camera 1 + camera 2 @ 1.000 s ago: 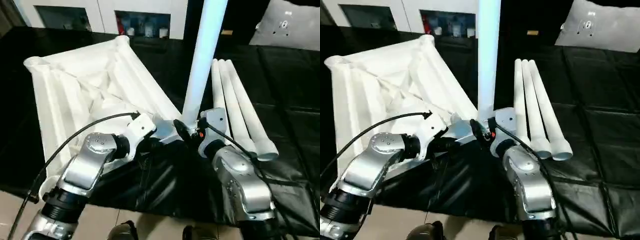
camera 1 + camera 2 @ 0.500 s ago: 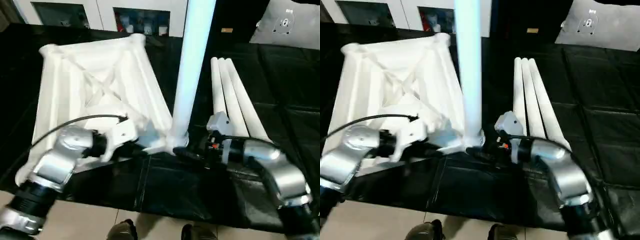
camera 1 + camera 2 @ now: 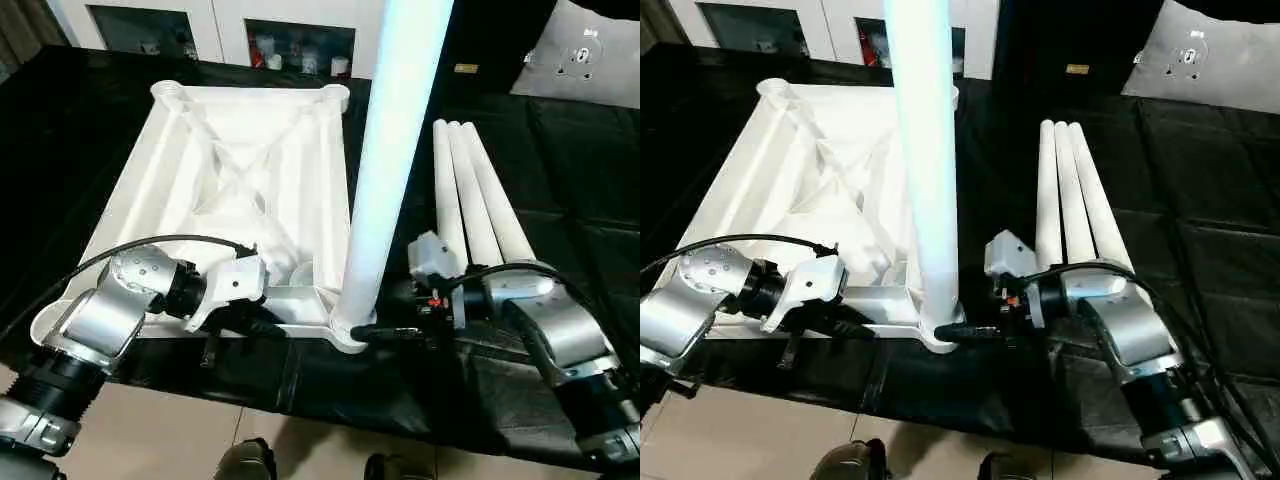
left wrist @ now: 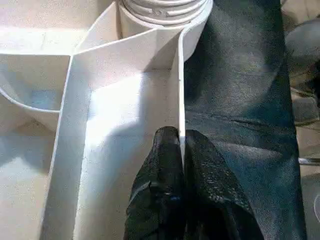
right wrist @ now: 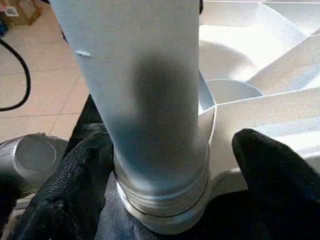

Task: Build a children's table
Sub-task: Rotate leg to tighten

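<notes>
The scene is viewed from the head, forward and down, by two eyes set slightly apart; the upturned tabletop (image 3: 250, 190), the upright leg (image 3: 385, 170) and three loose legs (image 3: 470, 195) are shared. The tabletop's rim is seen very closely along the left gripper (image 4: 181, 150). The leg's base is faced closely by the right wrist camera.

Tabletop (image 3: 250, 190): smooth, matt white plastic with a ribbed underside; tube legs (image 3: 470, 195): smooth, faintly glossy white plastic. Table cover (image 3: 560, 160): black, creased, slightly shiny sheet. Gripper fingers (image 5: 270, 170): rough, grainy black; forearms (image 3: 105, 320): brushed silver metal.
</notes>
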Tool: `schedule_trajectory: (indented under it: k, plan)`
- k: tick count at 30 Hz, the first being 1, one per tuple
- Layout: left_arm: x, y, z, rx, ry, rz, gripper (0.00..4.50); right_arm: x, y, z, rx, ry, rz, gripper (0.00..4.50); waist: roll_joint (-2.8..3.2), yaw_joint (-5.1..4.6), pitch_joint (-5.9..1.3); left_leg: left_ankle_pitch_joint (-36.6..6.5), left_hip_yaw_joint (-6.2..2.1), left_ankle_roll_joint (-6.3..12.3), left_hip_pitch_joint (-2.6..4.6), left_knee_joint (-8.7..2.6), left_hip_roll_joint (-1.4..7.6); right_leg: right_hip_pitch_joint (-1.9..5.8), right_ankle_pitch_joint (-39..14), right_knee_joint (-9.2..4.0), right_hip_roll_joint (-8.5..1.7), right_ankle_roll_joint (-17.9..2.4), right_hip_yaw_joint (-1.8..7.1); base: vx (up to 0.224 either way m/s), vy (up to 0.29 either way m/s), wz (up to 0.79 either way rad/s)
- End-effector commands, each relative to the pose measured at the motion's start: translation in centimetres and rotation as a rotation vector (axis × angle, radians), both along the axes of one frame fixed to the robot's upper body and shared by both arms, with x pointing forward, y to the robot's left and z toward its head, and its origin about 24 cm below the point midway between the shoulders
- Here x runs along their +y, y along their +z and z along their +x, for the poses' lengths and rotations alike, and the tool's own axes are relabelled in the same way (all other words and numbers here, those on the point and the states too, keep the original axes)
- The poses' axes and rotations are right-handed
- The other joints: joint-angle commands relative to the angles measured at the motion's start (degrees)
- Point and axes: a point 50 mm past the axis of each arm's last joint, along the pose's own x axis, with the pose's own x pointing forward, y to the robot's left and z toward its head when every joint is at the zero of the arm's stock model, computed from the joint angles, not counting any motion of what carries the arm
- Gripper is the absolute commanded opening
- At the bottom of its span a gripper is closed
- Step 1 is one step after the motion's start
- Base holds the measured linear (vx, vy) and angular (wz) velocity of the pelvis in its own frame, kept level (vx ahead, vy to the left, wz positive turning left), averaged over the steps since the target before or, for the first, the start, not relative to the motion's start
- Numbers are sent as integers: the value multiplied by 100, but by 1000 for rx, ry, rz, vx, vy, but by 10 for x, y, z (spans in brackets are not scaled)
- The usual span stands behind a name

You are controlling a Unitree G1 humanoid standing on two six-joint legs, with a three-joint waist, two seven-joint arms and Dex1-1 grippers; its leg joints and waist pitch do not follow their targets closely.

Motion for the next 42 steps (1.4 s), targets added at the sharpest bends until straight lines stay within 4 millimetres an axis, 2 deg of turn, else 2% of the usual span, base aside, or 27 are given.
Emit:
schedule_trajectory:
  k: [1,3,5,13,19,24,28,29,30,31,32,33,35,38,39,40,41,42]
  plan:
    - [-6,-7,-8,58,-99,26,0,2,0,1,-3,16,1,370,-13,-25,-351,-607,4,471,117,-326,205,255,256,-289,-305,-1768,162,0,0,0]
    - [-6,-7,-8,59,-106,27,0,3,-1,2,3,26,2,360,-5,-21,-350,-553,4,515,115,-320,202,249,313,-284,-304,-1782,156,0,0,0]
    - [-6,-7,-8,59,-112,29,0,4,-2,2,7,32,4,328,-6,-20,-352,-569,7,527,115,-318,199,247,269,-288,-304,-1795,155,0,0,0]
    - [-6,-10,-8,68,-130,33,0,9,-3,6,17,53,24,274,3,-23,-348,-706,3,440,121,-335,210,242,71,-298,-308,-1799,154,0,0,0]
    - [-4,-10,-8,71,-123,35,0,10,-5,1,45,90,31,267,9,-15,-365,-599,3,479,116,-323,207,251,239,-282,-304,-1812,150,0,0,0]
    - [-9,-14,-9,64,-38,-19,0,12,-9,-11,101,80,71,266,27,20,-360,-560,3,514,122,-319,218,249,430,-273,-297,-1820,151,0,0,0]
    - [-21,-16,-6,37,122,-84,0,26,-17,-22,115,-44,132,265,24,10,-319,-837,1,403,124,-368,230,228,43,-324,-309,-1769,163,0,0,0]
    - [-30,-16,-4,28,211,-137,0,36,-22,-26,118,-148,159,264,23,7,-260,-1193,-12,240,124,-429,230,207,-655,-409,-335,-1641,177,0,0,0]
    - [-30,-16,-4,28,211,-137,0,36,-22,-26,118,-148,159,264,23,7,-260,-1193,-12,240,124,-429,230,207,-655,-409,-335,-1641,177,0,0,0]
    - [-37,-15,-4,27,259,-167,0,45,-26,-28,115,-222,174,264,10,-33,-244,-1516,-27,40,132,-477,229,193,-1384,-467,-348,-1436,193,0,0,0]
    - [-48,-15,-3,16,315,-197,0,57,-29,-31,127,-311,201,264,8,-73,-202,-1655,-54,-54,86,-516,204,201,-1852,-503,-358,-1247,188,0,0,0]
    - [-55,-14,-3,13,348,-210,0,64,-30,-32,130,-364,207,264,4,-86,-193,-1732,-68,-119,82,-539,199,199,-2100,-522,-363,-1140,182,0,0,0]
    - [-64,-14,-2,7,401,-230,0,74,-32,-30,137,-457,217,264,-13,-166,-175,-2055,-95,-214,137,-557,176,131,-2815,-610,-369,-816,197,0,0,0]
    - [-78,-12,1,-13,468,-244,0,86,-35,-26,158,-600,206,264,0,-204,-174,-2085,-107,-203,155,-569,174,74,-3019,-670,-366,-609,223,0,0,0]
    - [-82,-11,2,-24,482,-243,0,90,-35,-27,155,-619,196,264,-18,-201,-177,-2083,-112,-193,158,-572,173,77,-3007,-676,-360,-576,221,0,0,0]
    - [-88,-10,2,-28,497,-245,0,92,-36,-26,138,-646,169,264,-12,-203,-174,-2065,-111,-187,152,-578,177,75,-2954,-671,-355,-557,224,0,0,0]
    - [-96,-8,0,-31,488,-247,0,95,-36,-29,130,-632,164,264,-1,-202,-183,-2029,-96,-175,156,-575,178,62,-2686,-659,-328,-548,231,0,0,0]
    - [-98,-8,-2,-29,479,-244,0,95,-36,-30,124,-628,162,264,22,-187,-194,-1983,-102,-165,148,-575,178,80,-2555,-650,-330,-555,230,0,0,0]
